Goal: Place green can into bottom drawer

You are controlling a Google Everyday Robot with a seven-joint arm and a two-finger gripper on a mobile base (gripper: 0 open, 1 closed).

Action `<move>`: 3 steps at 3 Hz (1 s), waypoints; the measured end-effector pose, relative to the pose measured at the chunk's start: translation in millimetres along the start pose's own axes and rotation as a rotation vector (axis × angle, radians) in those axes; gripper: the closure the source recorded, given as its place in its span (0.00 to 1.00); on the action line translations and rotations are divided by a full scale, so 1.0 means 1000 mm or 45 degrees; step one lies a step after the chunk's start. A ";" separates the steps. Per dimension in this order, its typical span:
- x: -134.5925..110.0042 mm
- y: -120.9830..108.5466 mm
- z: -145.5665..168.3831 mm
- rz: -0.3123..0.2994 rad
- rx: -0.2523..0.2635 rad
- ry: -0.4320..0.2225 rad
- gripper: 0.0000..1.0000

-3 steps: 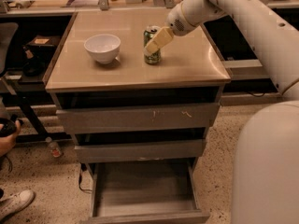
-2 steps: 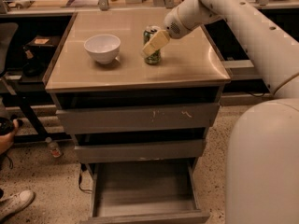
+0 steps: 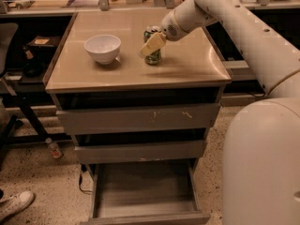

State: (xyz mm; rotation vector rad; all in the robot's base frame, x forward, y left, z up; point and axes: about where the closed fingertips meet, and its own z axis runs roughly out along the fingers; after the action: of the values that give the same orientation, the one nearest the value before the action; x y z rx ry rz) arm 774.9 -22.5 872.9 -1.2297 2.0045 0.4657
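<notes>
Camera view: the cabinet stands at centre frame, and its tan counter [image 3: 187, 64] carries two items. The green can [image 3: 153, 58] stands upright on the counter, right of centre and toward the front half. The white bowl [image 3: 102, 48] sits to the left of the can, clearly apart from it. The white arm [image 3: 234, 18] enters from the upper right and slopes down to the left, ending at the can. The pincer [image 3: 151, 47] is positioned at the can, with its pale yellow tip lying tilted across the front of the can body and covering the middle of the print; the silver top and the lower band of the can show above and below it. The pincer is closing but not yet closed on the can. The base of the can rests on the counter surface. Below the counter, the top drawer [image 3: 138, 118] shows light scuff marks on its grey front, and the middle drawer [image 3: 139, 151] sits directly beneath it. The bottom drawer [image 3: 145, 189] is pulled out toward the camera, exposing its shallow grey wood-grain tray. The robot body [image 3: 262, 163] fills the lower right. On the speckled floor to the left lie a small bottle [image 3: 53, 148] and a white shoe [image 3: 14, 204].
</notes>
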 end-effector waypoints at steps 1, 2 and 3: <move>0.000 0.000 0.000 0.000 0.000 0.000 0.42; 0.000 0.000 0.000 0.000 0.000 0.000 0.65; 0.000 0.000 0.000 0.000 0.000 0.000 0.89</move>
State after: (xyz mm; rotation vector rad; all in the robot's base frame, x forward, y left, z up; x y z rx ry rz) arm 774.8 -22.5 872.8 -1.2298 2.0045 0.4658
